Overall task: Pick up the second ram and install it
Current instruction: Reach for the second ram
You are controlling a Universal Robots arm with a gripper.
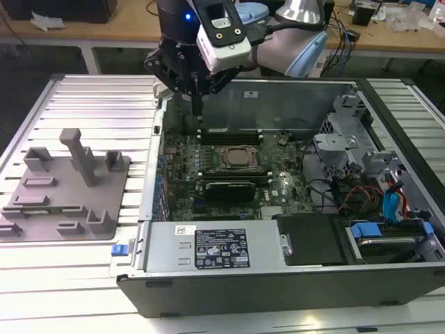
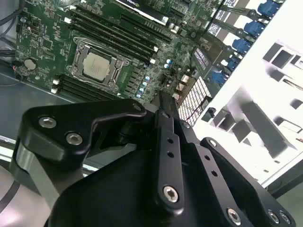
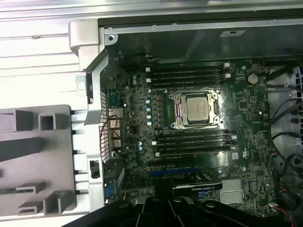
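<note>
The gripper [image 1: 198, 104] hangs near the case wall [image 3: 92, 90], on the side of the CPU socket [image 3: 196, 109] that faces the grey holder [image 1: 66, 184]. Its fingers are drawn together; whether the second ram is pinched between them I cannot tell. The install looks unfinished, I judge. Black memory slots [image 3: 189, 73] flank the socket, and cables [image 1: 348, 195] crowd its far side.

Exterior view: high, tilted down over whole case [image 1: 278, 287], mid-range; arm [image 1: 177, 42] at upper ctr. Both wrist views sit close above mobo [image 3: 255, 113], looking down; all 3 share CPU socket [image 1: 238, 157].
</note>
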